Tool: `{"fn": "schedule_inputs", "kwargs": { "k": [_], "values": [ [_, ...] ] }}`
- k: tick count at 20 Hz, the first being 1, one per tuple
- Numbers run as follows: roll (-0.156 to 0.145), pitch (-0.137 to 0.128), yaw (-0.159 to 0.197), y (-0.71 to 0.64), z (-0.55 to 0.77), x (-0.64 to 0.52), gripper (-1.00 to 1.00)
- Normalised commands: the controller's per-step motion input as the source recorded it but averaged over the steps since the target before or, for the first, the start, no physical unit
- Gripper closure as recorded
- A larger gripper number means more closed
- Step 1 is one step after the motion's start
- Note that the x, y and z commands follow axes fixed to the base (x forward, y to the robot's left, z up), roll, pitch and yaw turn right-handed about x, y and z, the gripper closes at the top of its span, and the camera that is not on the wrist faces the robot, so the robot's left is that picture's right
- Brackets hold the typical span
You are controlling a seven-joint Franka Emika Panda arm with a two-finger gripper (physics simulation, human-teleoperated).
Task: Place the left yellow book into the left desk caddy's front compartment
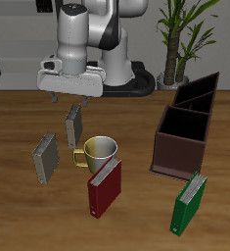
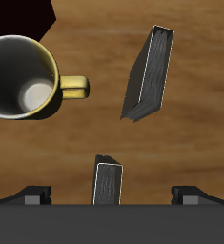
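The left yellow book is a thin grey book with pale page edges, standing on the table behind the mug. In the wrist view the book lies in line between my two fingertips. My gripper is open and empty, directly above this book and not touching it; it also shows in the wrist view. The other yellow book stands nearer the table's front edge and shows in the wrist view. The left desk caddy is a dark reddish-brown open box, well off to the side.
A yellow-rimmed mug stands just in front of the book and shows in the wrist view. A dark red book and a green book stand near the front edge. A dark reddish-brown angular caddy sits behind the other one.
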Motion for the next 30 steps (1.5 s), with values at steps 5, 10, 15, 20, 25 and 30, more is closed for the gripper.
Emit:
{"fn": "schedule_inputs", "kwargs": {
  "k": [5, 10, 15, 20, 25, 30],
  "values": [
    [0.002, -0.005, -0.027, -0.1, -0.19, -0.04, -1.0],
    [0.007, 0.01, 0.0, 0.03, -0.21, -0.04, -1.0],
    [0.001, 0.012, 0.0, 0.02, -0.28, -0.02, -1.0],
    [-0.012, 0.038, -0.032, -0.07, -0.22, 0.06, -1.0],
    [-0.003, 0.022, -0.016, 0.02, -0.17, 0.02, -1.0],
    [0.013, 0.018, -0.001, 0.11, -0.23, 0.0, -1.0]
  ]
}}
